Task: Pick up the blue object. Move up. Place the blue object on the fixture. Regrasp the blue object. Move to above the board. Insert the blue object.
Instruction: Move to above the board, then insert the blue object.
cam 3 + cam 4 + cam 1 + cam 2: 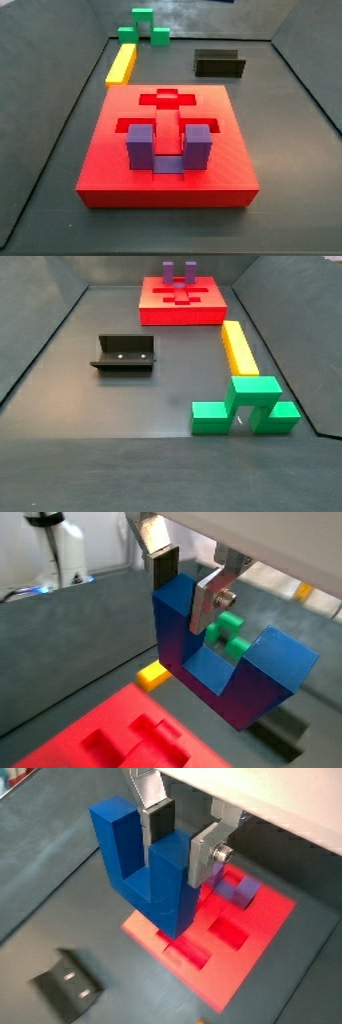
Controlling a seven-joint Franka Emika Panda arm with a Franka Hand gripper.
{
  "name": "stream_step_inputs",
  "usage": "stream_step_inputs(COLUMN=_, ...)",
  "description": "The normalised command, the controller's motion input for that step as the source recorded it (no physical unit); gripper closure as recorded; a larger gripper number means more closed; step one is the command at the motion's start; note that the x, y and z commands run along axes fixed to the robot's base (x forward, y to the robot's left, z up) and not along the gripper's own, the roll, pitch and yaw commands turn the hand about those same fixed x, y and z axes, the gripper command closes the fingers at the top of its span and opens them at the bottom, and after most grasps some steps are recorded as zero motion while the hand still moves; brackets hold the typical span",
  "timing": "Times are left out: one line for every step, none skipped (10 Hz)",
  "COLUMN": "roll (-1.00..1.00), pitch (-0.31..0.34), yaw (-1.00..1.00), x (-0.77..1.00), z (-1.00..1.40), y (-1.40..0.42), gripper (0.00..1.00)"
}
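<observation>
In both wrist views my gripper (185, 592) (178, 846) is shut on one upright prong of the dark blue U-shaped object (227, 677) (140, 878), a dark pad on one side and a silver plate on the other. The block hangs in the air, prongs up. Below it in a wrist view lies the red board (247, 938), and the dark fixture (67, 983) stands off to the side on the floor. Neither side view shows the gripper, and only a sliver of the blue object shows at the top edge of one. There the board (120, 165) (183, 314) and the fixture (219, 63) (124, 353) stand apart.
A purple U-shaped block (167, 148) (179, 270) sits in a slot of the board, beside a cross cut-out (167, 98). A yellow bar (123, 65) (239, 348) and a green block (144, 27) (247, 406) lie on the grey floor. Dark walls ring the floor.
</observation>
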Motion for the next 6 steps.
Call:
stream_step_inputs(roll=-1.0, pitch=-0.014, yaw=0.1, x=-0.07, z=-0.01, y=0.03, gripper=1.0)
stream_step_inputs(roll=-0.74, pitch=-0.03, yaw=0.06, x=-0.06, z=0.01, y=0.03, gripper=1.0)
stream_step_inputs(roll=-0.45, pitch=-0.032, yaw=0.03, x=-0.04, z=-0.01, y=0.02, gripper=1.0)
stream_step_inputs(roll=-0.28, pitch=-0.028, yaw=0.01, x=-0.03, z=0.0, y=0.01, gripper=1.0)
stream_step_inputs(roll=0.01, pitch=0.0, yaw=0.0, x=0.01, z=0.0, y=0.0, gripper=1.0)
stream_step_inputs(roll=0.1, pitch=-0.084, yaw=0.01, x=0.17, z=-0.56, y=0.0, gripper=1.0)
